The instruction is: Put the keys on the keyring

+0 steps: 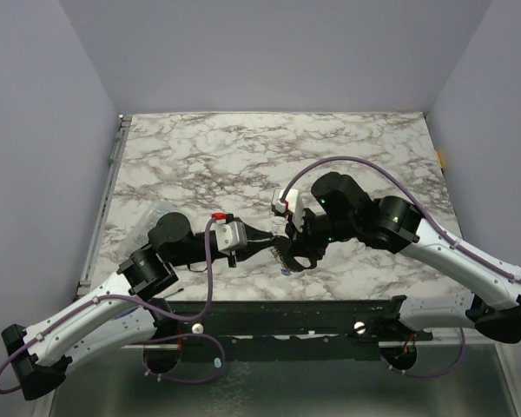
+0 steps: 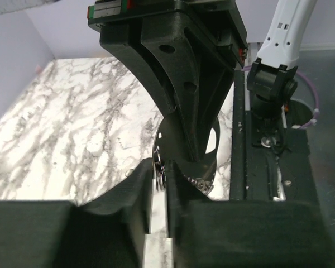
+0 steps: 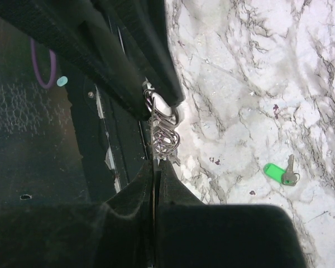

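**Tabletop**: white marble-pattern surface with grey and brown veining, evenly lit, carrying only soft shadows. **Enclosure:** plain pale lavender-grey panels form a left wall, a back wall and a right wall, each meeting the table at its edge. A narrow metal strip runs along the table's left side. A black crossbeam spans the near edge. Below it lies a dull grey metal sheet.
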`<state>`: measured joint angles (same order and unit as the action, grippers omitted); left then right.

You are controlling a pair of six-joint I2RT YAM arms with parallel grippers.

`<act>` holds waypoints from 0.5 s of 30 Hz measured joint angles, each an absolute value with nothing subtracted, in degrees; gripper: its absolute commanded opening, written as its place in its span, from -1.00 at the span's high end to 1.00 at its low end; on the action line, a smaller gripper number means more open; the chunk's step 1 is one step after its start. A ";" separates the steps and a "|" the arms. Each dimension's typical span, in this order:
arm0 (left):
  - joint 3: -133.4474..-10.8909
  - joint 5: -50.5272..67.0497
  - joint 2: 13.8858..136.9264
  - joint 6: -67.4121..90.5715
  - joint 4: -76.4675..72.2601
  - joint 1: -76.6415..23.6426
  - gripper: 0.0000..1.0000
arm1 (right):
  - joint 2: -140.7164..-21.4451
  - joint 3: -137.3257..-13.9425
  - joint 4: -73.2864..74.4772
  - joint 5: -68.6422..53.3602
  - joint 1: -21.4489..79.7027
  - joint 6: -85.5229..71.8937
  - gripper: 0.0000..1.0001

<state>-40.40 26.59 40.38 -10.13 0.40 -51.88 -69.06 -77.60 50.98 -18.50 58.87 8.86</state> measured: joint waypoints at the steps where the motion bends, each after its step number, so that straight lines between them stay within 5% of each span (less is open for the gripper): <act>1: -40.40 26.57 40.38 -10.13 0.34 -51.88 0.26 | -69.06 -77.60 50.98 -18.48 58.87 8.86 0.99; 15: -40.40 25.87 40.16 -9.50 -0.40 -51.88 0.33 | -68.99 -77.49 51.11 -18.52 58.87 8.86 0.99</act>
